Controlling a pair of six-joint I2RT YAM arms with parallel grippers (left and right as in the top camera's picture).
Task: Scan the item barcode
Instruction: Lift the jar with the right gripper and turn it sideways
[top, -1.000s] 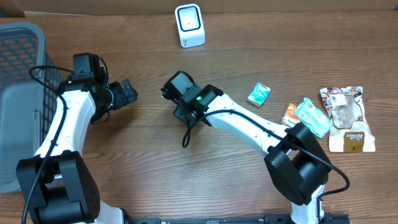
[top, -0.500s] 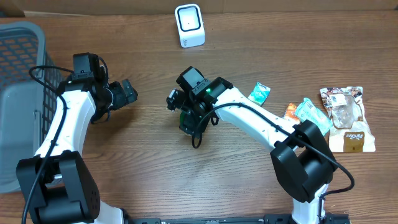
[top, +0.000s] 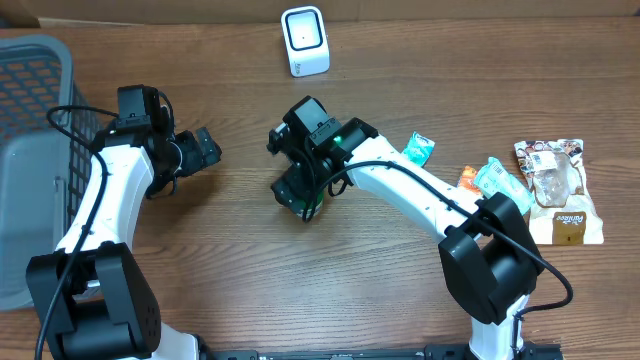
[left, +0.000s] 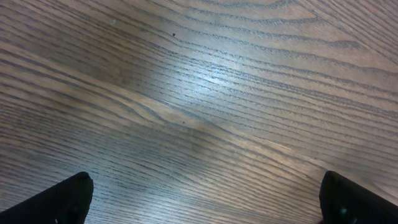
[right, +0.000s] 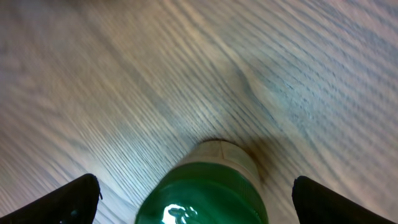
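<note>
My right claw (right: 209, 202) stands wide, fingertips at both lower corners of the wrist view. The green bottle (right: 205, 186) sits on the table (right: 124, 74) midway between them, touching neither, its tan end pointing away from me. From overhead my wrist mostly hides it. My left claw (left: 205, 202) is also wide, over wood, well apart from the bottle.

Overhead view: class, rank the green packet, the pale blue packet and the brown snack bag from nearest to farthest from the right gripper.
1. green packet, to the right of the right gripper
2. pale blue packet, farther right
3. brown snack bag, far right
</note>
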